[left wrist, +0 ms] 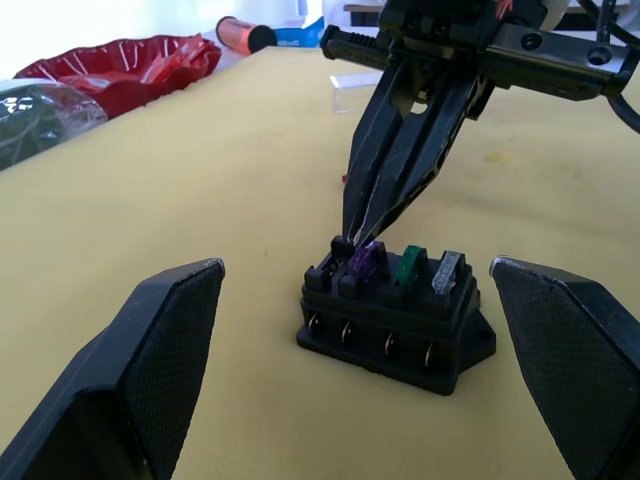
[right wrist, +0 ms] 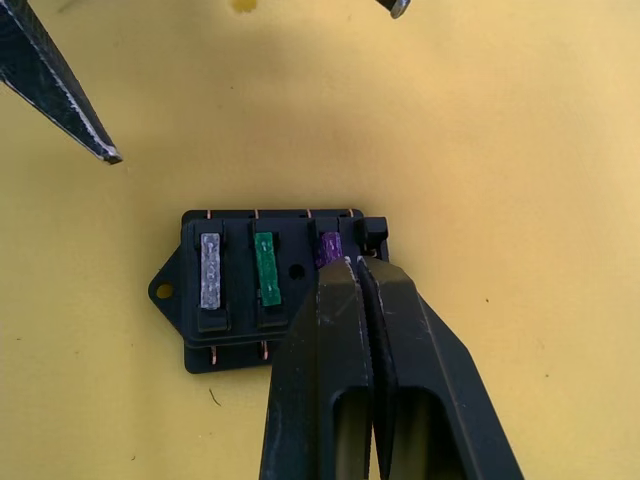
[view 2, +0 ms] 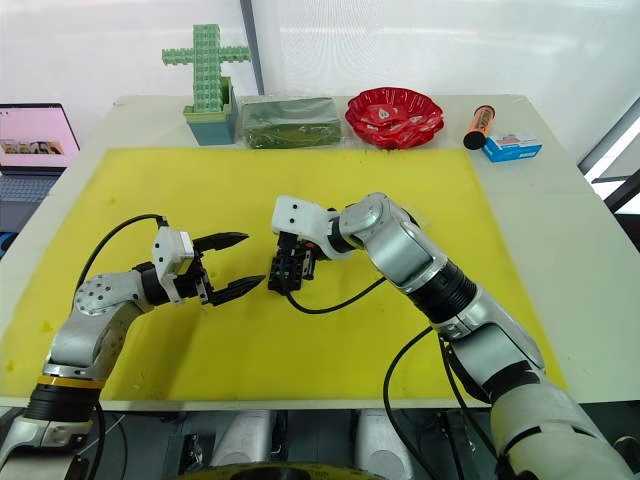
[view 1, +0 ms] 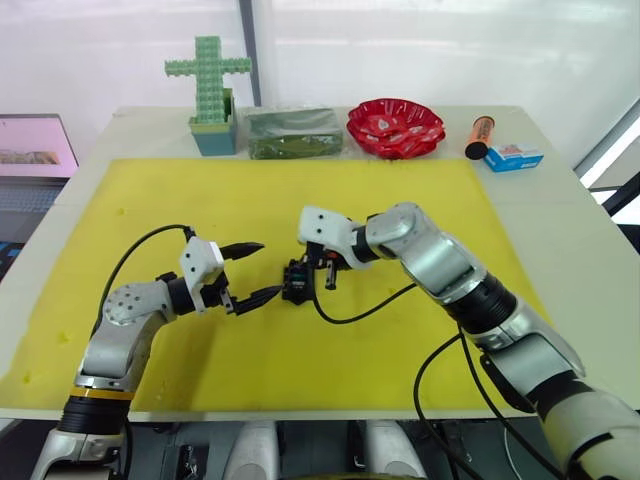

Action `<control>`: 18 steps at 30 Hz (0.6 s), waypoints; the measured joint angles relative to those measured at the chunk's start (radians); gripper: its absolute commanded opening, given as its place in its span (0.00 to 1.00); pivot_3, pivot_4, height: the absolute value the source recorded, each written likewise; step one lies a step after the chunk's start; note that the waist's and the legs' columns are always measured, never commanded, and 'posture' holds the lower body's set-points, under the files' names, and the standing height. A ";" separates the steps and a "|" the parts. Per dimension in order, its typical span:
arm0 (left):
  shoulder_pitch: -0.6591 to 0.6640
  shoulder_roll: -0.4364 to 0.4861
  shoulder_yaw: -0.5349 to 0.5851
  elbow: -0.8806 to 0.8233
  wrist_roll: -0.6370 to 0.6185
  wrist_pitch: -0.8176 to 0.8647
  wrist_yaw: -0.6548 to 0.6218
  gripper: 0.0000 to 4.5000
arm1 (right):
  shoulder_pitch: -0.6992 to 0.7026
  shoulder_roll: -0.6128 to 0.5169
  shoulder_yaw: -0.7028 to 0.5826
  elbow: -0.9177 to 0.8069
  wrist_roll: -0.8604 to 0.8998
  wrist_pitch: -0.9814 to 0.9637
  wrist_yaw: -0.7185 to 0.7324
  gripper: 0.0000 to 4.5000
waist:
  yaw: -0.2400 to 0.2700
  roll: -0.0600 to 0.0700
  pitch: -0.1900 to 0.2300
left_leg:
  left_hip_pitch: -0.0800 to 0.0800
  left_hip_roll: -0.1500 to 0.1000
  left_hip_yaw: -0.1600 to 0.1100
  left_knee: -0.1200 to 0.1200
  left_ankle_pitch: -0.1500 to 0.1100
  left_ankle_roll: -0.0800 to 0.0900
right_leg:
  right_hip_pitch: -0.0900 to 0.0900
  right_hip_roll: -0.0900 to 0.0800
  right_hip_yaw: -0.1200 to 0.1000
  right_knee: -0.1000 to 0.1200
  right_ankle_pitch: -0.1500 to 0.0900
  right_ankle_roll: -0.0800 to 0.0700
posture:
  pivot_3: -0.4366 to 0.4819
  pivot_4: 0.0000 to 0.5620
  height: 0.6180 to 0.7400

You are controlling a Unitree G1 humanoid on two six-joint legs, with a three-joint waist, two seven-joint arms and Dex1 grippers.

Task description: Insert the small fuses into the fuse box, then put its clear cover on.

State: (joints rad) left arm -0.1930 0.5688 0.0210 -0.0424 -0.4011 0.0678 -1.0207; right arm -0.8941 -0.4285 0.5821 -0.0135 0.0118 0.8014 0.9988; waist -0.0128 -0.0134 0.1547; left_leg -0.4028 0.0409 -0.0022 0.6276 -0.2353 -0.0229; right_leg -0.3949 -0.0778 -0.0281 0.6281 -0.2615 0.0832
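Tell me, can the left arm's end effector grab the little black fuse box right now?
Probably not cleanly. The left end effector is open with the fuse box just beyond its fingertips, but the right end effector is shut and pressing down at the purple fuse, crowding the top.

Well beyond the jaws, along the far edge of the white table (view 1: 580,215), we see a green block cross (view 1: 208,72) standing upright in a teal holder (view 1: 214,135), with a dark green box (view 1: 293,133) wrapped in clear film just beside it. Next comes a red bowl (view 1: 395,127), then an orange tube (view 1: 479,137) lying on its side close to a small blue and white box (view 1: 513,157). The jaws work over a yellow mat (view 1: 180,200), and far out past the left-hand jaws we see a laptop (view 2: 38,140) with its screen lit.
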 measured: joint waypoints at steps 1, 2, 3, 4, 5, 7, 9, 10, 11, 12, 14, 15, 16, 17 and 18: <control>0.000 0.000 0.000 0.002 0.000 -0.004 0.000 1.00 | 0.000 0.000 0.000 0.000 -0.001 0.000 0.000 0.01 | 0.000 0.000 0.000 | 0.000 0.000 0.000 0.000 0.000 0.000 | 0.000 0.000 0.000 0.000 0.000 0.000 | 0.48 0.27 1.00; 0.000 0.000 0.000 0.002 0.000 -0.007 0.000 1.00 | 0.000 0.000 0.000 0.000 -0.001 0.000 0.000 0.01 | 0.000 0.000 0.000 | 0.000 0.000 0.000 0.000 0.000 0.000 | 0.000 0.000 0.000 0.000 0.000 0.000 | 0.48 0.27 1.00; 0.000 0.000 0.000 0.002 0.000 -0.009 -0.001 1.00 | 0.003 0.000 0.000 -0.003 -0.003 -0.001 0.001 0.01 | 0.000 0.000 0.000 | 0.000 0.000 0.000 0.000 0.000 0.000 | 0.000 0.000 0.000 0.000 0.000 0.000 | 0.48 0.27 1.00; 0.000 0.000 0.000 0.002 0.000 -0.009 -0.002 1.00 | 0.006 0.000 0.000 -0.005 -0.006 -0.001 0.001 0.01 | 0.000 0.000 0.000 | 0.000 0.000 0.000 0.000 0.000 0.000 | 0.000 0.000 0.000 0.000 0.000 0.000 | 0.48 0.27 1.00; 0.000 0.000 0.000 0.002 0.000 -0.009 -0.003 1.00 | 0.009 0.000 0.000 -0.010 -0.008 -0.001 0.001 0.01 | 0.000 0.000 0.000 | 0.000 0.000 0.000 0.000 0.000 0.000 | 0.000 0.000 0.000 0.000 0.000 0.000 | 0.48 0.27 1.00; 0.002 0.004 0.000 0.001 -0.001 -0.007 -0.014 1.00 | 0.018 -0.001 0.000 -0.021 -0.011 -0.001 0.001 0.01 | -0.001 0.000 -0.001 | 0.000 0.000 0.000 0.000 0.000 0.000 | 0.000 0.000 0.000 0.000 0.000 0.000 | 0.48 0.27 1.00; 0.006 0.017 -0.001 0.000 -0.001 -0.006 -0.027 1.00 | 0.023 0.000 -0.001 -0.022 -0.013 -0.001 0.000 0.01 | -0.001 0.000 -0.001 | 0.000 0.000 0.000 -0.001 0.000 0.000 | 0.000 0.000 0.000 0.000 0.000 0.000 | 0.48 0.27 1.00; 0.008 0.022 -0.001 -0.001 -0.001 -0.006 -0.032 1.00 | 0.024 0.002 -0.002 -0.022 -0.016 -0.001 0.000 0.01 | -0.001 0.000 -0.002 | 0.000 0.000 0.000 -0.001 0.000 0.000 | 0.000 0.000 0.000 0.000 0.000 -0.001 | 0.48 0.27 1.00; 0.011 0.022 -0.002 -0.002 -0.001 -0.006 -0.038 1.00 | 0.025 0.005 -0.002 -0.022 -0.019 -0.001 0.000 0.01 | -0.001 0.000 -0.002 | 0.000 0.000 0.000 -0.001 0.000 0.000 | 0.000 0.000 0.000 0.000 -0.001 -0.001 | 0.48 0.27 1.00; 0.013 0.022 -0.005 -0.002 -0.001 -0.006 -0.040 1.00 | 0.026 0.007 -0.003 -0.022 -0.021 -0.001 0.000 0.01 | -0.001 0.000 -0.003 | 0.000 0.000 0.000 -0.001 0.000 0.000 | 0.000 0.000 0.000 0.000 -0.001 -0.001 | 0.48 0.27 1.00; 0.013 0.021 -0.007 -0.002 0.000 -0.006 -0.041 1.00 | 0.028 0.008 -0.003 -0.021 -0.028 -0.001 0.000 0.01 | -0.001 0.000 -0.003 | 0.000 0.000 0.000 -0.001 0.000 0.000 | 0.000 0.000 0.000 0.000 -0.001 -0.001 | 0.48 0.27 1.00; 0.013 0.021 -0.007 -0.002 0.000 -0.006 -0.041 1.00 | 0.029 0.009 -0.003 -0.020 -0.029 -0.001 0.000 0.01 | -0.001 0.000 -0.003 | 0.000 0.000 0.000 -0.001 0.000 0.000 | 0.000 0.000 0.000 0.000 -0.001 -0.001 | 0.48 0.27 1.00; 0.013 0.021 -0.007 -0.001 0.000 -0.006 -0.041 1.00 | 0.029 0.010 -0.003 -0.018 -0.031 -0.003 0.000 0.01 | -0.001 0.000 -0.004 | 0.001 0.000 0.000 -0.001 0.000 0.000 | 0.000 0.000 0.000 0.000 -0.001 -0.001 | 0.48 0.27 1.00; 0.013 0.020 -0.007 -0.001 0.000 -0.006 -0.041 1.00 | 0.029 0.012 -0.003 -0.014 -0.033 -0.005 0.000 0.01 | -0.001 -0.001 -0.004 | 0.001 0.000 0.000 -0.001 0.000 0.000 | 0.000 0.000 0.000 0.000 -0.001 -0.001 | 0.48 0.27 1.00; 0.013 0.020 -0.007 -0.001 0.000 -0.006 -0.041 1.00 | 0.029 0.015 -0.003 -0.008 -0.037 -0.010 0.000 0.01 | -0.001 -0.001 -0.005 | 0.001 0.000 0.000 -0.001 0.000 0.000 | 0.000 0.000 0.000 0.000 -0.001 -0.001 | 0.48 0.27 1.00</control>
State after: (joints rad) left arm -0.1800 0.5891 0.0136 -0.0436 -0.4014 0.0617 -1.0616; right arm -0.8648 -0.4135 0.5794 -0.0214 -0.0256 0.7912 0.9984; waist -0.0139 -0.0141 0.1500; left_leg -0.4020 0.0411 -0.0020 0.6266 -0.2353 -0.0229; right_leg -0.3948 -0.0779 -0.0281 0.6281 -0.2623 0.0822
